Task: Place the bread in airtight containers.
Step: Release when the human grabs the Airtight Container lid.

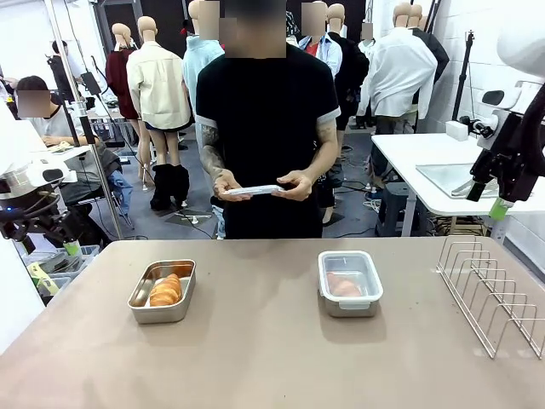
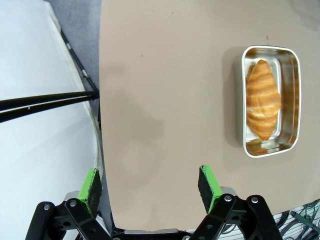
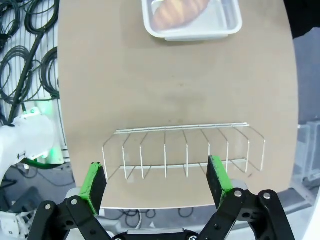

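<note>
An open steel airtight container point(image 1: 137, 296) sits left of centre with one golden bread point(image 1: 166, 290) inside; the left wrist view looks down on that container point(image 2: 295, 102) and bread point(image 2: 262, 99). A second container point(image 1: 350, 283) right of centre carries a clear lid over its bread point(image 1: 344, 286), and it lies at the top edge of the right wrist view point(image 3: 192, 22). The person at the far side holds another clear lid point(image 1: 254, 191) in both hands. My left gripper point(image 2: 150, 186) hangs open off the table's left edge point(image 1: 70, 245). My right gripper point(image 3: 157, 182) is open, raised at the right point(image 1: 501, 206).
A wire dish rack point(image 1: 490, 290) stands at the table's right side, directly below my right gripper point(image 3: 182, 150). The brown tabletop point(image 1: 255, 358) is bare between and in front of the containers. Cables lie on the floor beyond the table edge point(image 3: 25, 60).
</note>
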`<state>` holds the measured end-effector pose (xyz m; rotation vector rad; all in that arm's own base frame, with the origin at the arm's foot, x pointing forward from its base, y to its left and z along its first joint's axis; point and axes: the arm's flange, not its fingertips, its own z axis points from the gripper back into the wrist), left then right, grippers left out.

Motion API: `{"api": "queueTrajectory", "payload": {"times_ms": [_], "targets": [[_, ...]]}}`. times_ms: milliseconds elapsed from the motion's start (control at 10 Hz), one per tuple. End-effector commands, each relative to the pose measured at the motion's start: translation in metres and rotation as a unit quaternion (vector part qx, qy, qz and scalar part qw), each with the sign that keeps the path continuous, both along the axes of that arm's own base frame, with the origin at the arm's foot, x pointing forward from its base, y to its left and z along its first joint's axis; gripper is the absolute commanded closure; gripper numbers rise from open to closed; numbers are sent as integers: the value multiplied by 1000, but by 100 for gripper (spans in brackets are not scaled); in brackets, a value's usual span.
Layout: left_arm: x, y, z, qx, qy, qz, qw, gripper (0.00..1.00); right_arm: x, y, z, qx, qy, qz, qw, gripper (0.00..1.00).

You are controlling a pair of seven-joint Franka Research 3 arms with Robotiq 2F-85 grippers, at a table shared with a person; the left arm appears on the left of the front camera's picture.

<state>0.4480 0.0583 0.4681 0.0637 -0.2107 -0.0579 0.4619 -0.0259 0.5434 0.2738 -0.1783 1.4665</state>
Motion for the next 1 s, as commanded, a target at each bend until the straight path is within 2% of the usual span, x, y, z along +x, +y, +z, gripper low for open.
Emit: {"api": "queueTrajectory", "payload": {"times_ms": [0,900], "targets": [[-2,2,0,4,0,2,1000,0,-1,2,2,-2,-1,-9,1000,0],[-2,2,0,4,0,2,1000,0,-1,2,2,-2,-1,-9,1000,0]]}}
